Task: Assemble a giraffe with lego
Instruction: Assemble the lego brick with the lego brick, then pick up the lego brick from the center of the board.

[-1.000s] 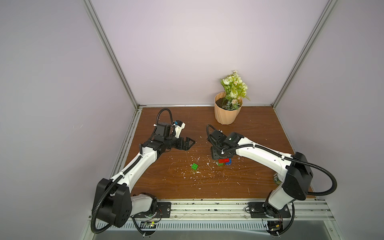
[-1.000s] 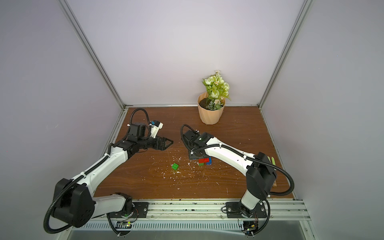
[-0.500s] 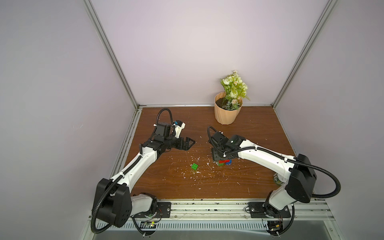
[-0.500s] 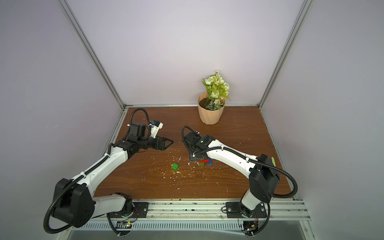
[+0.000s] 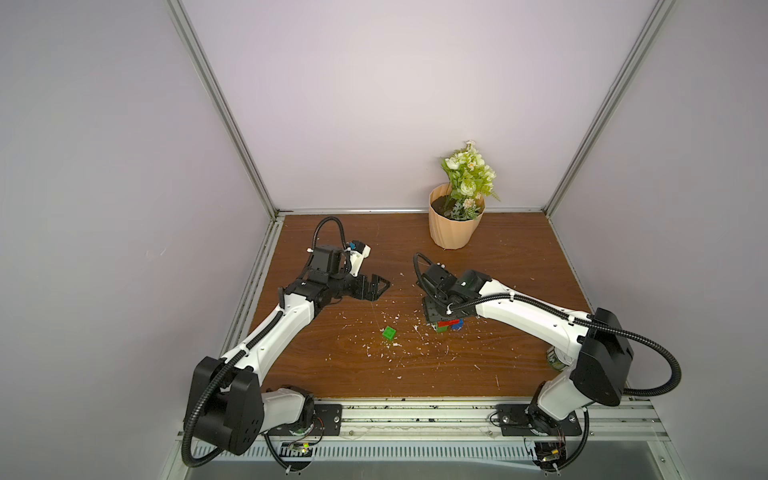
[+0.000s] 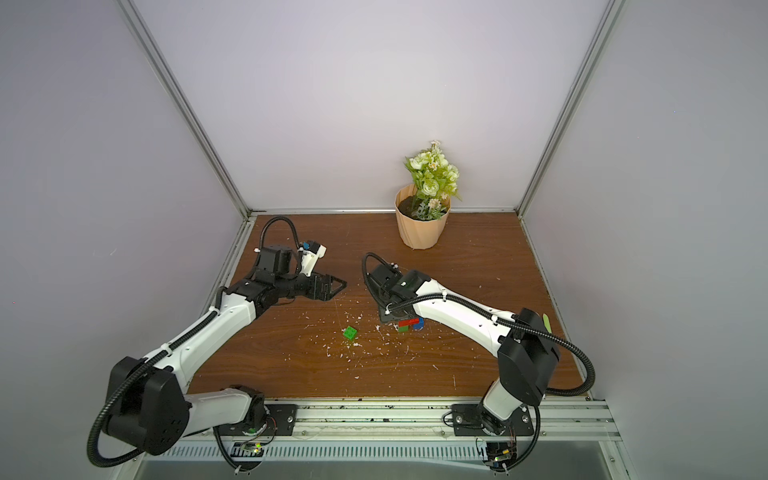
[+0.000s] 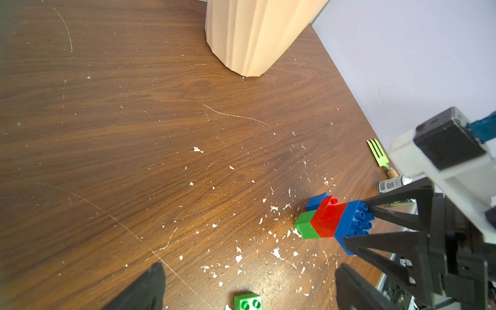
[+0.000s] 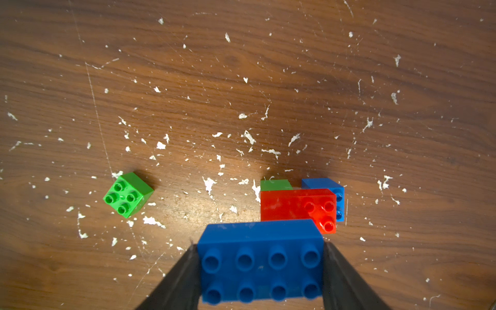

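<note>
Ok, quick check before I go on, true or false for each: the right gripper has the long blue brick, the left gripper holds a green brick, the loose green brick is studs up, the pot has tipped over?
1. The right gripper grips the long blue brick by its short ends. True.
2. The left gripper holds a green brick. False: its jaws are open and empty, and the loose green brick lies on the table.
3. The loose green brick lies studs up. True.
4. The pot has tipped over. False: it stands upright at the back of the table.
</note>
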Robot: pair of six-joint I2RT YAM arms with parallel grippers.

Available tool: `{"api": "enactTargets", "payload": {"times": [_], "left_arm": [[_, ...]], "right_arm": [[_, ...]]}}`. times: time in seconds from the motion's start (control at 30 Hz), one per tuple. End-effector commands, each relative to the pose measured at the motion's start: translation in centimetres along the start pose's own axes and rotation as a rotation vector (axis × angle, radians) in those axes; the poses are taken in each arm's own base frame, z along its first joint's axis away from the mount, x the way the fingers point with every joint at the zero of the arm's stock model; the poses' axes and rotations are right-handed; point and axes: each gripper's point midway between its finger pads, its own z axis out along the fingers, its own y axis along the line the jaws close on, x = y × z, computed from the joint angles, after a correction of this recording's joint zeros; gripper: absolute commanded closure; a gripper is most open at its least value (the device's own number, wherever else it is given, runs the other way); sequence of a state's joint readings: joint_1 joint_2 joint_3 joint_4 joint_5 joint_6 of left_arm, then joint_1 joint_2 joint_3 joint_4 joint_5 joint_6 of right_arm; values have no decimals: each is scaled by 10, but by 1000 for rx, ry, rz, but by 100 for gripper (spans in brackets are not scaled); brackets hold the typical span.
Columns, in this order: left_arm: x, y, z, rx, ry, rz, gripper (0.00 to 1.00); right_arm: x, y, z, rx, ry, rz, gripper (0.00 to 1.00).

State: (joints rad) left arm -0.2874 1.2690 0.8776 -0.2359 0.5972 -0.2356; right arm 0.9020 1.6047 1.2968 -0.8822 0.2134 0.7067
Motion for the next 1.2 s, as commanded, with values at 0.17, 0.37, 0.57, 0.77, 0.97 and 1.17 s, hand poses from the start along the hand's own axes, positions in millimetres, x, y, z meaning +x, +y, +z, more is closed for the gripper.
{"api": "enactTargets", "payload": {"times": [0.17,0.37,0.57,0.77,0.97,1.17], "left_arm": [[2,-2,1,1,6,9,0],[3,-1,2,2,10,6,1],[3,-1,3,1,14,4,1],[3,1,4,-3,19,1,1],[6,5,8,-15,39,-12,1],[7,16,10,-50,49,-32,1]], "right_arm": [[26,-15,10,57,108,-5,42],[-2,-9,-10,14,-1,12,34],[-31,1,-33,-31,-104,-9,22],[-45,10,-53,-66,-157,-67,15],[-40,47,-77,-239,-215,-240,17],[-20,77,-70,-322,-202,-384,20]]}}
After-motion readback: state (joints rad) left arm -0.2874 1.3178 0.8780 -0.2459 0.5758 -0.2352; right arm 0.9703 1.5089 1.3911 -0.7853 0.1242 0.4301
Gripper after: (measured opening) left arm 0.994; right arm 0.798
